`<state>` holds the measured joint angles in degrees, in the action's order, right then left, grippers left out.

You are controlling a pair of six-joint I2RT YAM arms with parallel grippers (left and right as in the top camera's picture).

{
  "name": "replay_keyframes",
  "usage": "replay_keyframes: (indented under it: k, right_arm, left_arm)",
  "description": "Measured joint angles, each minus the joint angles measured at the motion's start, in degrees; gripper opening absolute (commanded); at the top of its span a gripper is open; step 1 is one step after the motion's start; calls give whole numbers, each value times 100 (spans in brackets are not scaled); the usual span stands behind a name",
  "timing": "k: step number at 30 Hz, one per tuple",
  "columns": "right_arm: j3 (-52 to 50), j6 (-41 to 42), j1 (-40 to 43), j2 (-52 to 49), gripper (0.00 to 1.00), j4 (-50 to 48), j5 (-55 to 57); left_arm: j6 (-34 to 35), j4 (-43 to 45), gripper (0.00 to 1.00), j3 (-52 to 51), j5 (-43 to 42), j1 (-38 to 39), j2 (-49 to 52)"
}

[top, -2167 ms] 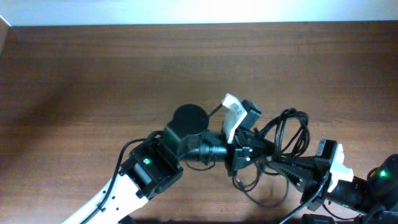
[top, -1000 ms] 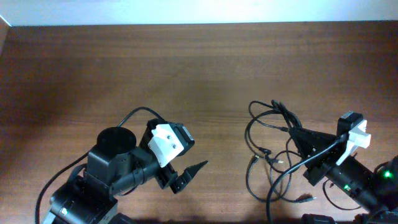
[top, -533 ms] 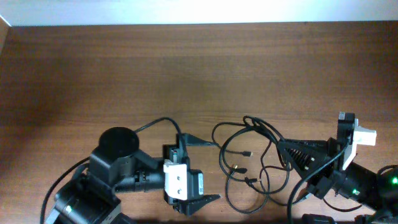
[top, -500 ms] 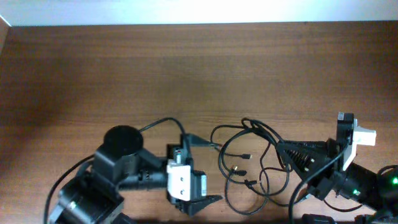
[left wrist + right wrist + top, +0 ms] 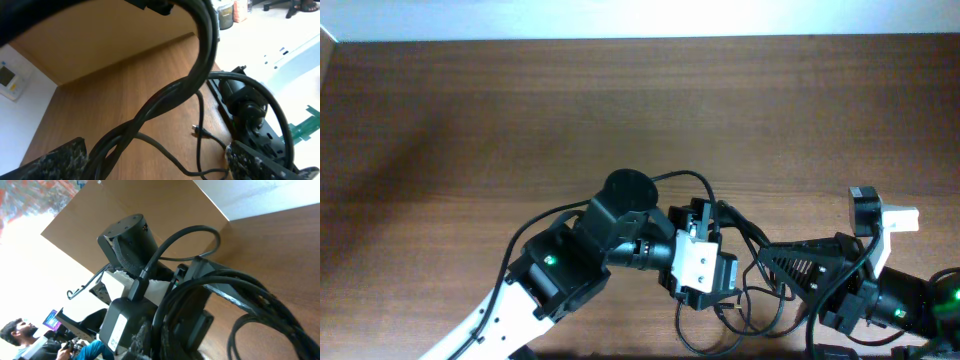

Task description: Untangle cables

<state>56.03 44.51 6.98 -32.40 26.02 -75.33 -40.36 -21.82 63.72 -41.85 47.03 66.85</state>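
Note:
The cables (image 5: 740, 228) are thin black cords bunched in loops at the table's lower middle right. My right gripper (image 5: 766, 257) points left and is shut on the bundle. In the right wrist view the cords (image 5: 240, 287) run down into its closed fingers (image 5: 160, 341). My left gripper (image 5: 724, 263), with its white body, reaches in from the left against the same bundle. In the left wrist view its fingertips (image 5: 57, 160) stand wide apart. A twisted strand of cables (image 5: 200, 75) passes between them, close to the left finger, and a small plug (image 5: 196, 131) lies on the wood beyond. The left gripper (image 5: 155, 162) is open.
The brown wooden table (image 5: 520, 110) stretches far back to a pale wall edge at the top. The left arm's own thicker wire (image 5: 672, 177) arcs above its wrist. The right arm's body (image 5: 905, 305) fills the lower right corner and also shows in the left wrist view (image 5: 250, 107).
My left arm has swung from the lower left to the right and pushed its open jaws around the cable bundle. The right gripper still holds the cables, now bunched closer.

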Motion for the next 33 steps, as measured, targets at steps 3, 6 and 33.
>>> replay_keyframes:
  k: [3,6,33]
  right_arm:
    - [-2,59,0,0,4,7,-2]
    - [-2,72,0,0,4,7,-26]
    - [-2,72,0,-98,4,-168,-85]
  left_arm:
    - [-22,90,79,0,28,94,188]
    - [-39,120,80,0,52,229,227]
    - [26,-39,8,7,1600,800,264]
